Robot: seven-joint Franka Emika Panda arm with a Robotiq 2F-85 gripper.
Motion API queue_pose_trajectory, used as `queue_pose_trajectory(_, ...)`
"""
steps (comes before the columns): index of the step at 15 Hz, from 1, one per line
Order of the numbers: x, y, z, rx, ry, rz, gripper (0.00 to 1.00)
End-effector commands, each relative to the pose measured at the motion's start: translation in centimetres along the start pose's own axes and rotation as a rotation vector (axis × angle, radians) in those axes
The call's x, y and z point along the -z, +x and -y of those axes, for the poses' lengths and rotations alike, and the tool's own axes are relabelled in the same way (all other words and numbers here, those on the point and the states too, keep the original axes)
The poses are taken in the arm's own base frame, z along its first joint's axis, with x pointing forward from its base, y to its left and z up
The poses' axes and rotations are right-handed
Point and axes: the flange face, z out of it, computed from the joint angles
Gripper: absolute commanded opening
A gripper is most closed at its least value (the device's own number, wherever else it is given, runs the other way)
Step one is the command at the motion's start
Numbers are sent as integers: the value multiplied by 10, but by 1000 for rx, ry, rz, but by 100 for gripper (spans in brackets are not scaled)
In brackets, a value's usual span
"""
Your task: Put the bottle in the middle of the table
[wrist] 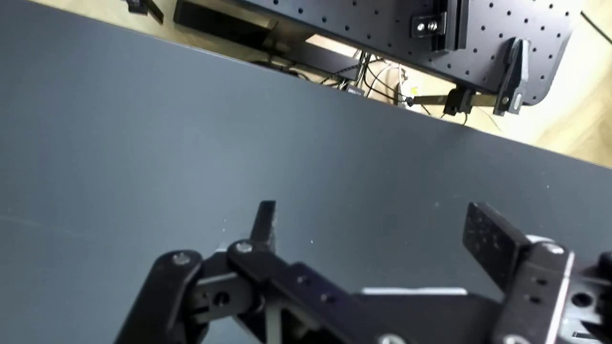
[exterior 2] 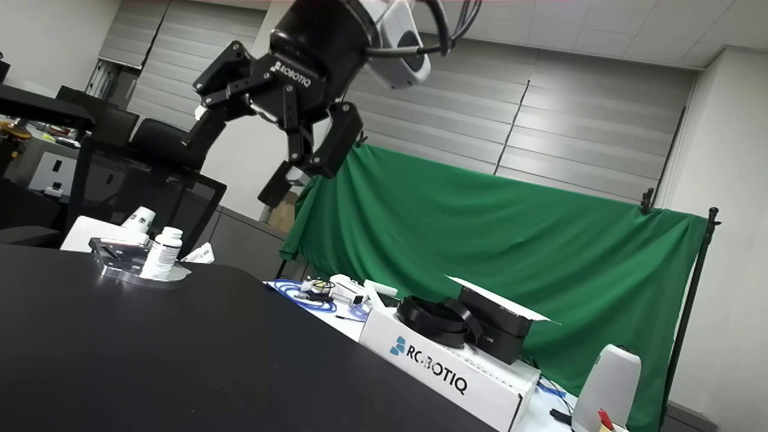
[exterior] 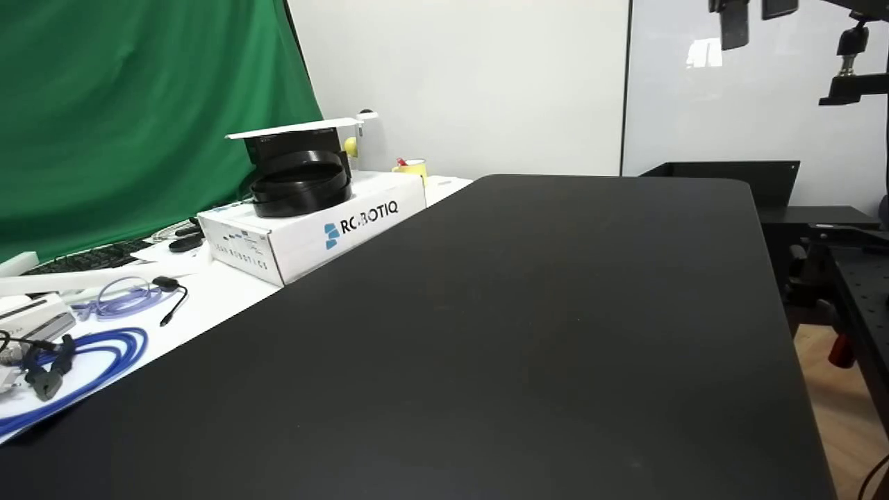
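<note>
Over on the left, in an exterior view, a black mesh chair (exterior 2: 138, 189) stands beyond the end of the desk (exterior 2: 240, 360). Near it I can see a white cup (exterior 2: 139, 220) with small dark markings, tipped at an angle, and then a flat, silvery block (exterior 2: 123, 273) lying close to the desk's edge. The bottle (exterior 2: 162, 255), small and white with a white cap and dark print on its label, is upright at this block, well away from the middle of the desk; from here I can't tell whether it stands on the block or just in front of it. Next along and higher up, the fingers (exterior 2: 275, 189) hang over the desk, well apart from the bottle. They are spread wide, and in the wrist view the desk's dark top shows in the gap between them. Further right, a green curtain (exterior 2: 498, 240) hangs behind the white surface (exterior: 215, 295) where some blue cable (exterior: 132, 351) lies in loops. On it, beside the desk, sits a long white box (exterior 2: 438, 366) lettered ROBOTIQ, with black bands (exterior 2: 432, 329) heaped on top and a black box (exterior 2: 495, 327) next to them. Right of that stands a rounded white device (exterior 2: 609, 384).
</note>
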Motion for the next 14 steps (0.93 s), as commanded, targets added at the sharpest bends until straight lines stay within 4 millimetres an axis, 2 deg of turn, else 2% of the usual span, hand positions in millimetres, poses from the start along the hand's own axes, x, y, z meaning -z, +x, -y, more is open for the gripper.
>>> queue_pose_trajectory(1,1,62,44,61,-37,-45,100)
queue_pose_trajectory(6,-12,144,141,233,-123,-132,100)
queue_pose_trajectory(8,-17,178,179,235,-142,-200,100)
queue_pose_trajectory(11,-27,227,216,161,-158,-205,100)
queue_pose_trajectory(14,-34,261,244,121,-166,-147,100)
